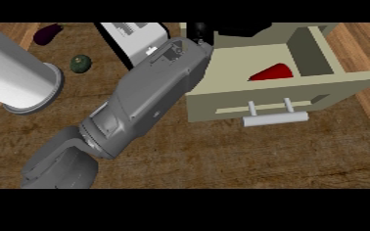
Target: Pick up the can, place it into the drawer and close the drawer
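So the red can (273,72) is lying inside the open beige drawer (318,85), half hidden by its front wall. The black hand (200,31) sits just behind the drawer's far left corner; can't tell its fingers. Handle (275,119) is out front, ready for pushing shut.

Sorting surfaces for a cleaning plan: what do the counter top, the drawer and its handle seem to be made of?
The counter top looks like brown wood with visible grain, matte. The drawer looks like cream-painted board, flat and even. Its handle looks like pale grey metal, a smooth bar on two posts, though it may be plastic.
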You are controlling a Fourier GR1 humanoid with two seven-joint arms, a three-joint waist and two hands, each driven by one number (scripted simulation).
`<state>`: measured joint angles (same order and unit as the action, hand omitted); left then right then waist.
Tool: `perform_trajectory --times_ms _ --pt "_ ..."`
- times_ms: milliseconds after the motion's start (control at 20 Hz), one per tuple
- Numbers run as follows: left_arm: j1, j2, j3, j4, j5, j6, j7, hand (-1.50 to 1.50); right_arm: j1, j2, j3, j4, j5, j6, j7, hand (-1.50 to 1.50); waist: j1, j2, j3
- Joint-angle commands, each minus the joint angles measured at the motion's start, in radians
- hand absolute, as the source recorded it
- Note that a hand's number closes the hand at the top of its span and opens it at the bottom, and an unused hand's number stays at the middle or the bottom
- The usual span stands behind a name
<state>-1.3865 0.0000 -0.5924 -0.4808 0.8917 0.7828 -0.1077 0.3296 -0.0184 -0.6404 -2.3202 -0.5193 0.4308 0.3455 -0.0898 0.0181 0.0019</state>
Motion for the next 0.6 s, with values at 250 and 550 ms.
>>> perform_trajectory --times_ms 250,550 --pt "0.007 0.0 -0.002 0.031 0.082 0.0 -0.087 -1.5 0.012 -0.023 -0.039 0.052 -0.038 0.042 -0.031 -1.5 -0.009 0.002 0.0" --pt "-0.008 0.0 0.001 0.008 0.103 -0.006 -0.122 -1.5 -0.065 -0.093 -0.069 -0.04 0.185 0.079 -0.16 -1.5 0.019 0.001 0.0"
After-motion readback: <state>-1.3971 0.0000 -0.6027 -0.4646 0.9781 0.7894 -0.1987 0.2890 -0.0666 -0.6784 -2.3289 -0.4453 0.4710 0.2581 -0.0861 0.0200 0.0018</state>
